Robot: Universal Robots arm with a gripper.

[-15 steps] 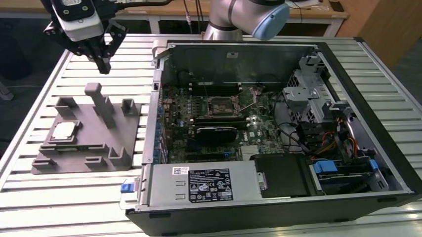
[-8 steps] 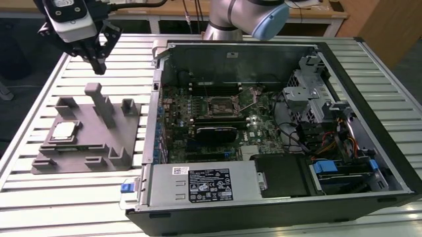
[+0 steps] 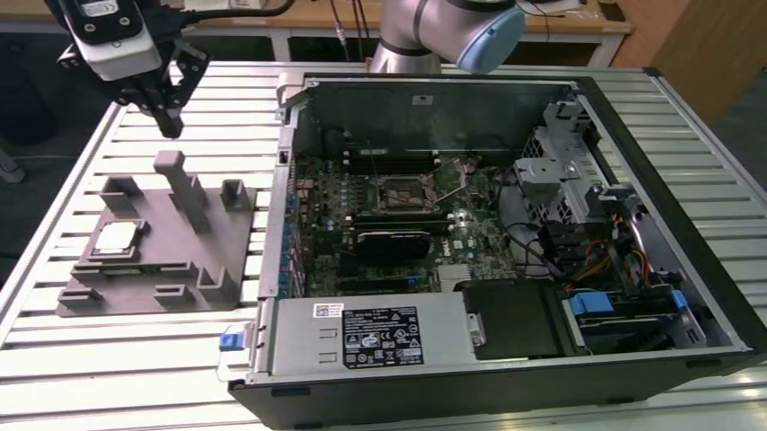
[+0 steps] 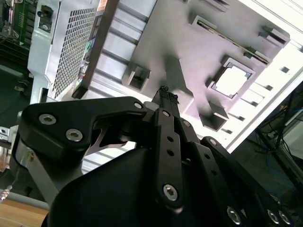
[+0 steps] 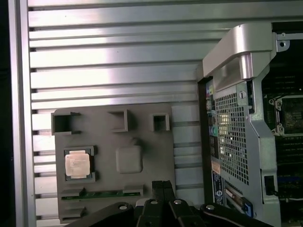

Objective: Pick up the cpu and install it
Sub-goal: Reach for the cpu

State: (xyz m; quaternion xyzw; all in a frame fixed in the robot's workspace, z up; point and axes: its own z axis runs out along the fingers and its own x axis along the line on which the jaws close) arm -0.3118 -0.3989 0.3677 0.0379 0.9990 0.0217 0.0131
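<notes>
The cpu (image 3: 117,238) is a small silver-grey square lying flat in a recess of the grey plastic fixture (image 3: 180,256) on the exterior view's left. Both wrist views show the cpu (image 4: 232,80) (image 5: 77,164) seated in the fixture (image 4: 189,42) (image 5: 104,142). My gripper (image 3: 171,124) hangs above the table behind the fixture, well above and apart from the chip. Its black fingers (image 4: 164,94) (image 5: 163,185) are pressed together with nothing between them. Inside the open computer case, the motherboard's socket (image 3: 401,190) (image 5: 286,116) stands open.
The open computer case (image 3: 623,117) takes up the middle and right of the slatted metal table (image 3: 228,99). A tall post rises from the fixture near the gripper. A black heatsink (image 3: 390,242), cables and drive bays sit inside the case.
</notes>
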